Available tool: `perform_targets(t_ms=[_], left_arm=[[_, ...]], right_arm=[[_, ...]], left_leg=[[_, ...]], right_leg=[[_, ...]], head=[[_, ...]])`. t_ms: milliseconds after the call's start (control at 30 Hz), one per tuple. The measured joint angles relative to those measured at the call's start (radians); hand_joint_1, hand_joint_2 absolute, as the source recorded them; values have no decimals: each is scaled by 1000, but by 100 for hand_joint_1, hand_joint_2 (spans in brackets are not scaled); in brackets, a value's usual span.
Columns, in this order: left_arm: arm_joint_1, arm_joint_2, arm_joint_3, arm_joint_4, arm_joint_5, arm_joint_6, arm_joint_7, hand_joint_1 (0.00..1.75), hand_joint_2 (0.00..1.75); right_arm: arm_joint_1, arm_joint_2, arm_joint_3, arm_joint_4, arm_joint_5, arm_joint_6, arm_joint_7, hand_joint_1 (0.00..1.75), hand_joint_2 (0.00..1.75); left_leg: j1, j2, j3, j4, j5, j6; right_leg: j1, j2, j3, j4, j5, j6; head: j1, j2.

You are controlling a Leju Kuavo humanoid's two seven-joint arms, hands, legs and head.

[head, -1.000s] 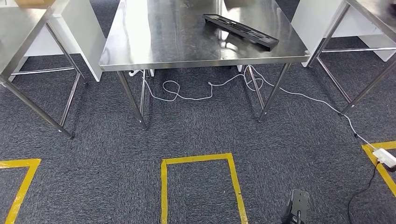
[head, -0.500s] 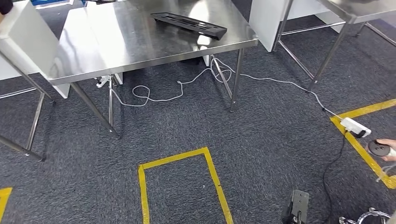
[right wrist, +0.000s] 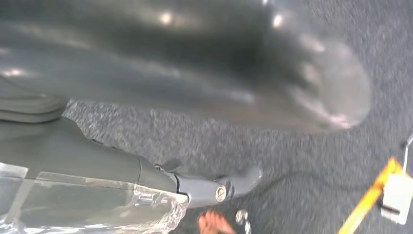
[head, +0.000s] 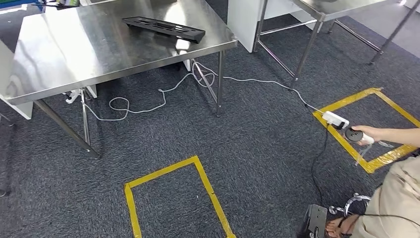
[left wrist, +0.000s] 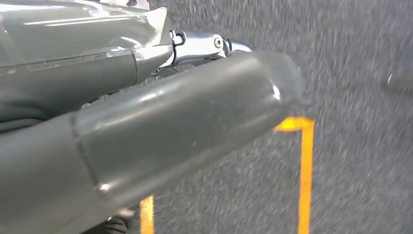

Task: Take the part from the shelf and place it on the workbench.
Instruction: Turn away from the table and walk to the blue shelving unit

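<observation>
A long black slotted part (head: 163, 29) lies flat near the right end of a steel table (head: 74, 54) at the upper left of the head view. My left hand (left wrist: 146, 112) hangs over grey carpet in the left wrist view, thumb and one finger stretched out, holding nothing. My right hand (right wrist: 195, 87) hangs the same way in the right wrist view, nothing in it. Both hands are far from the part.
A person in beige (head: 396, 198) is at the lower right; their hand (head: 369, 133) holds a round black device (head: 353, 134) beside a white power strip (head: 335, 119). A white cable (head: 143, 106) trails under the table. Yellow tape boxes (head: 173, 193) mark the carpet. A second steel table (head: 317, 7) stands behind.
The whole picture has swung to the right, so the camera has turned. The table with the black part now sits further left, and the person has come into view.
</observation>
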Motion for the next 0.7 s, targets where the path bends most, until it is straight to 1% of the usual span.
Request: perform_targets(t_ms=[33, 67, 100, 133, 167, 200, 233, 267, 300, 333, 367, 400, 433, 467, 500, 533, 567, 600, 633, 667, 700], left_arm=[[1, -2, 0, 1, -1, 0, 0, 0, 0], [1, -5, 0, 2, -3, 0, 0, 0, 0], [1, -7, 0, 4, -5, 0, 0, 0, 0], [1, -10, 0, 5, -6, 0, 0, 0, 0], [0, -10, 0, 5, -7, 0, 0, 0, 0], [0, -10, 0, 6, -7, 0, 0, 0, 0], [0, -10, 0, 6, -7, 0, 0, 0, 0], [-1, -9, 0, 6, -7, 0, 0, 0, 0], [-2, -9, 0, 6, -8, 0, 0, 0, 0], [-4, -9, 0, 6, -8, 0, 0, 0, 0], [-6, -10, 0, 6, -7, 0, 0, 0, 0], [-7, -10, 0, 6, -8, 0, 0, 0, 0], [-6, -10, 0, 7, -8, 0, 0, 0, 0], [-5, -10, 0, 7, -8, 1, 0, 0, 0], [-4, -10, 0, 7, -8, 1, 0, 0, 0], [-2, -10, 0, 7, -8, 2, 0, 0, 0], [0, -10, 0, 7, -8, 2, 0, 0, 0], [1, -10, 0, 7, -8, 2, 0, 0, 0], [1, -10, 0, 7, -8, 2, 0, 0, 0], [1, -10, 0, 7, -8, 2, 0, 0, 0], [1, -10, 0, 7, -8, 1, 0, 0, 0]], right_arm=[[1, -3, -3, 0, -1, 0, 1, 0, 0], [5, -4, -5, 0, -1, 0, 2, 0, 0], [9, -5, -7, 0, -1, 0, 3, 0, 0], [12, -5, -8, 0, -1, 0, 5, 0, 0], [14, -5, -8, 0, 0, 0, 5, 0, 0], [13, -4, -8, 0, 1, 1, 6, 0, 0], [12, -4, -8, 0, 2, 1, 7, 0, 0], [12, -5, -8, -1, 2, 2, 7, 0, 0], [12, -6, -9, -1, 2, 2, 7, 0, 0], [14, -8, -10, -2, 3, 2, 7, 0, 0], [16, -8, -11, -2, 3, 2, 7, 0, 0], [17, -9, -11, -2, 3, 2, 7, 0, 0], [16, -9, -12, -2, 4, 2, 8, 0, 0], [16, -8, -12, -2, 5, 2, 8, 0, 0], [15, -8, -12, -2, 6, 2, 9, 0, 0], [15, -8, -12, -1, 7, 2, 11, 0, 0], [17, -8, -12, -1, 8, 2, 14, 0, 0], [18, -8, -13, 0, 8, 2, 16, 0, 0], [20, -8, -14, 0, 8, 2, 19, 0, 0], [20, -8, -14, 1, 8, 2, 20, 0, 0], [20, -8, -15, 1, 7, 2, 21, 0, 0]], left_leg=[[4, 14, -2, 0, 1, -9], [9, 27, -4, 1, 0, -18], [15, 40, -6, 2, 0, -28], [22, 53, -9, 6, -2, -40], [26, 65, -11, 15, -6, -52], [27, 78, -15, 26, -13, -65], [27, 88, -16, 36, -20, -77], [25, 99, -16, 43, -25, -86], [26, 109, -14, 45, -28, -94], [29, 118, -10, 45, -29, -99], [34, 115, -10, 49, -34, -106], [39, 96, -15, 63, -50, -112], [42, 68, -29, 98, -79, -117], [45, 35, -51, 153, -118, -121], [45, 12, -79, 220, -159, -122], [45, 1, -103, 283, -189, -122], [46, -2, -116, 319, -200, -122], [48, -4, -111, 319, -190, -121], [51, -7, -87, 280, -164, -120], [55, -19, -49, 212, -129, -119], [58, -44, -13, 144, -105, -120]], right_leg=[[-9, -7, -21, 47, -18, 10], [-18, -13, -27, 67, -23, 23], [-29, -19, -15, 51, -15, 40], [-38, -30, 17, -1, 5, 59], [-46, -53, 59, -73, 26, 75], [-49, -78, 95, -132, 44, 85], [-49, -95, 117, -171, 54, 82], [-48, -104, 125, -186, 58, 73], [-44, -96, 120, -181, 60, 60], [-45, -82, 116, -181, 62, 48], [-49, -72, 114, -182, 66, 39], [-52, -61, 111, -183, 70, 30], [-56, -51, 108, -184, 76, 21], [-58, -41, 105, -184, 81, 13], [-56, -30, 99, -184, 85, 7], [-54, -19, 95, -184, 88, 5], [-53, -6, 91, -184, 90, 5], [-53, 7, 89, -183, 93, 6], [-54, 21, 88, -183, 95, 9], [-54, 34, 87, -183, 98, 12], [-53, 46, 86, -182, 102, 16]], head=[[0, 0], [1, 0], [1, 0], [1, 0], [2, 0], [4, 0], [4, 0], [4, 0], [2, 0], [0, 0], [0, 0], [-1, 0], [-2, 0], [-3, 0], [-4, 0], [-4, 0], [-4, 0], [-4, 0], [-4, 0], [-5, 0], [-5, 0]])
